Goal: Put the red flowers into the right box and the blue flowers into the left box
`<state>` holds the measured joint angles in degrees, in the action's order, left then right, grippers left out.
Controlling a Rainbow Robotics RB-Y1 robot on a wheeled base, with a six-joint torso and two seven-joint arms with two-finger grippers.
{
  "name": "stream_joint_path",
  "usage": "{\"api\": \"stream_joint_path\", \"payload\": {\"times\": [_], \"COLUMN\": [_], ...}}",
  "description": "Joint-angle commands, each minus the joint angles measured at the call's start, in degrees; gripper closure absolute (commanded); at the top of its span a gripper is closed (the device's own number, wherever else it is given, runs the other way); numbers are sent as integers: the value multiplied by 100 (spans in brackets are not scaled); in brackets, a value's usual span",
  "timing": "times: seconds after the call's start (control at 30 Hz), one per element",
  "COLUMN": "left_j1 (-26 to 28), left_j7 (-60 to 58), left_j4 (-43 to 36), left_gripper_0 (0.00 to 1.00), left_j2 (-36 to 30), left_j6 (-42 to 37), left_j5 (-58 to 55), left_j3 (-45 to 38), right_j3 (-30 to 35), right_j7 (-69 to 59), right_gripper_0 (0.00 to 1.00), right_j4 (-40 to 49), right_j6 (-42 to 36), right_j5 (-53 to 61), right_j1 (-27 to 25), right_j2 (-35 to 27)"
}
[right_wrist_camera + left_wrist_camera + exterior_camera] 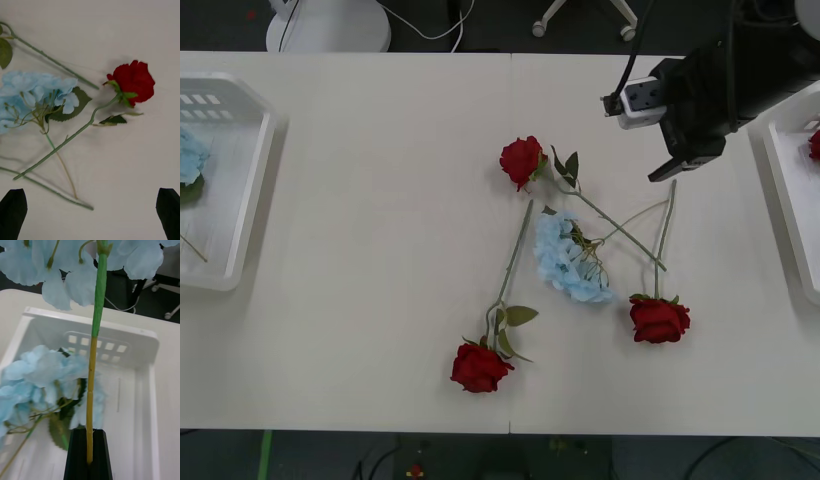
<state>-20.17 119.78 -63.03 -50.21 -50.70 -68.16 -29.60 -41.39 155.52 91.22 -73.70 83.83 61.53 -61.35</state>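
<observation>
The right gripper (672, 172) hangs with fingers spread wide and empty over the table (380, 250), by the stem tip of the nearest red flower (659, 318); that stem runs from the tip towards the robot, head nearest it. The left gripper (89, 453) is pinched on a blue flower's stem (95, 352) above the left box (150, 363), apparently upright.
</observation>
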Motion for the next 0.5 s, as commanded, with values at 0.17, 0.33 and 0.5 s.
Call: {"api": "stream_joint_path", "payload": {"times": [0.17,0.33,0.5], "left_j1": [-189,-84,109], "left_j7": [-113,-166,-254], "left_j4": [186,186,186], "left_gripper_0": [100,100,100], "left_j2": [-525,-481,-323], "left_j6": [113,166,403], "left_j5": [1015,1059,1139], "left_j3": [-134,94,279], "right_j3": [35,35,35], "right_j7": [-52,-52,-52], "right_gripper_0": [0,0,0], "right_j4": [423,239,37], "right_j6": [-311,-426,-672], "right_j5": [-33,-33,37], "right_j1": [-361,-484,-528], "right_j2": [-835,-940,-888]}}
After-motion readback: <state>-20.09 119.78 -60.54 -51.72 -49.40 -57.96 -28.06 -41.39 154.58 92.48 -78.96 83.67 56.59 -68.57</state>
